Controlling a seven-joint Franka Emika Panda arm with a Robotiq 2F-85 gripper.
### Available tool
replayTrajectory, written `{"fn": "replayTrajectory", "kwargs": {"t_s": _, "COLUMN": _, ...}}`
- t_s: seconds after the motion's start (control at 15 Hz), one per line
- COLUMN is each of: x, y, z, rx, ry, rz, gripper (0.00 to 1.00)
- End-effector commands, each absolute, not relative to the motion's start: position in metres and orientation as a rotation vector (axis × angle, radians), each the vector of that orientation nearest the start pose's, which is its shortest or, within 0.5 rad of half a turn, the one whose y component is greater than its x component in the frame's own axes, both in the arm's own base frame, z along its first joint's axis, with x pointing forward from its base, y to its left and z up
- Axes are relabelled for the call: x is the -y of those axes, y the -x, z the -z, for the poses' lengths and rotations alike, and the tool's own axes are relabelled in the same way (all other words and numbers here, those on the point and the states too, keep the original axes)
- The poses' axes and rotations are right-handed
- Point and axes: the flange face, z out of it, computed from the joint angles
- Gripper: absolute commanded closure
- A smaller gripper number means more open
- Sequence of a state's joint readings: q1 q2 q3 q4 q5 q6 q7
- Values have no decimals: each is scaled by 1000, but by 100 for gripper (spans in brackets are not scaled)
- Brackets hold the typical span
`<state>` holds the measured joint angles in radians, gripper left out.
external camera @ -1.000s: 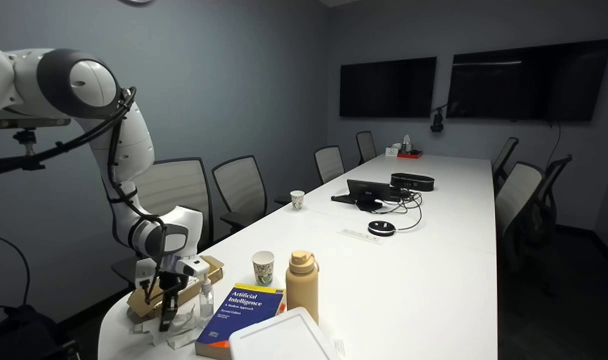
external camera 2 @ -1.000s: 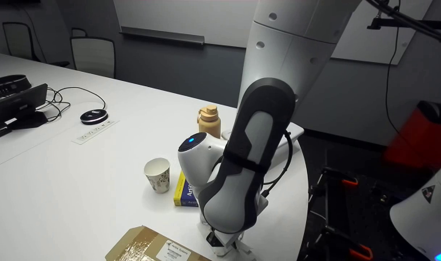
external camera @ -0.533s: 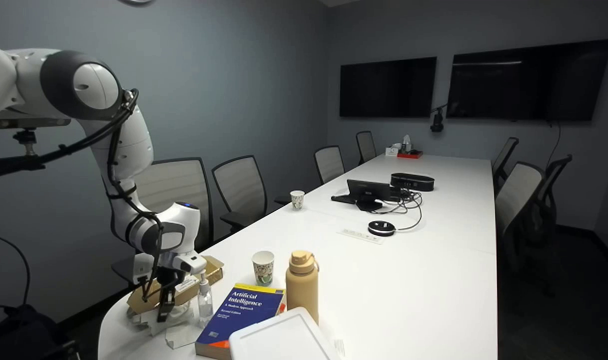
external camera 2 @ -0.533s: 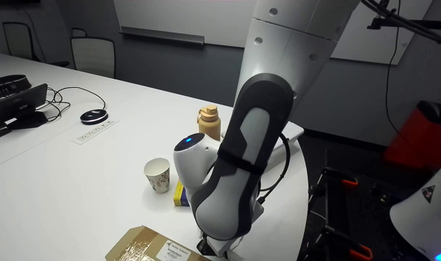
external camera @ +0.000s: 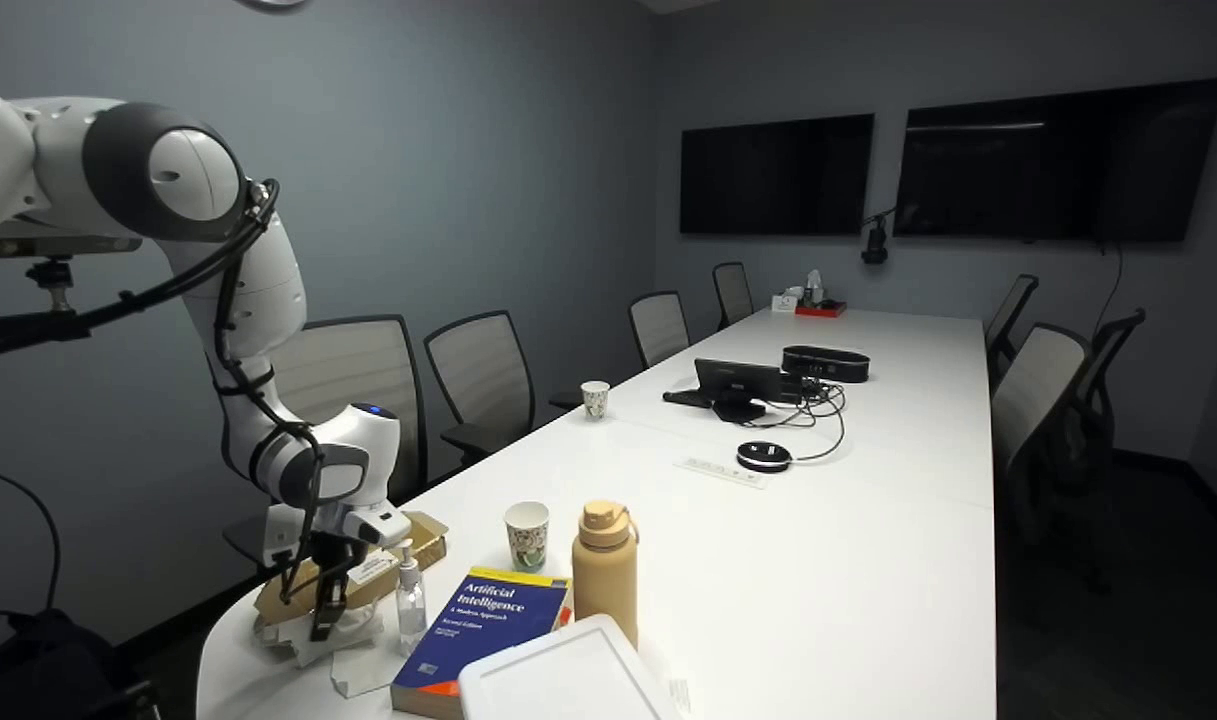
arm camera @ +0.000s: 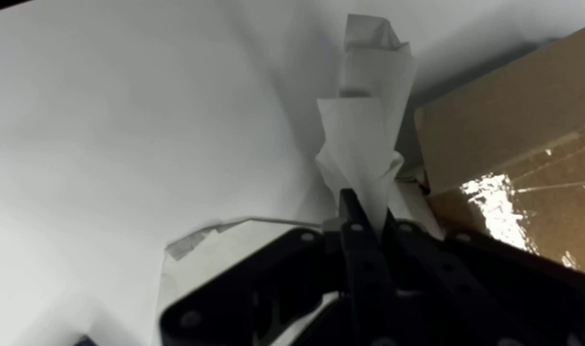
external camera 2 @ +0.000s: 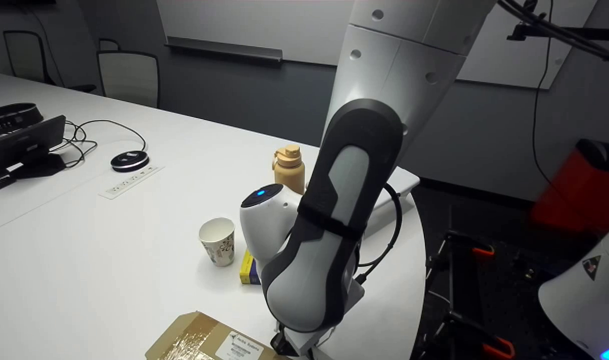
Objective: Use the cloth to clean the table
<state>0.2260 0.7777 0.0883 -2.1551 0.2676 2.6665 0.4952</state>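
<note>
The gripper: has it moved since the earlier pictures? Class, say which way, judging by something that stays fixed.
Yes. In an exterior view, the gripper has shifted slightly away from the unmoved blue book, toward the cardboard box.

Blocked in the wrist view right of the claw [arm camera: 369, 209] by the carton [arm camera: 508, 110], but open to the upper left over the tabletop [arm camera: 129, 134]; in an exterior view, barred rightward by the pump bottle [external camera: 411, 608] close by, then by book [external camera: 493, 625], cup [external camera: 526, 537], white box [external camera: 568, 680] and flask [external camera: 605, 580]; passable past the flask, along the right edge
</note>
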Motion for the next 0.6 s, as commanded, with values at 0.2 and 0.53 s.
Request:
{"fn": "replayTrajectory", "kwargs": {"t_s": 0.2, "x": -135, "y": -458, "z": -18, "rx": -762, "ry": 2988, "rz": -522, "gripper": 99}}
{"fn": "replayTrajectory", "kwargs": {"t_s": 0.53, "x": -128, "y": -461, "z": -36, "rx": -782, "ry": 3001, "rz": -492, "gripper": 99}}
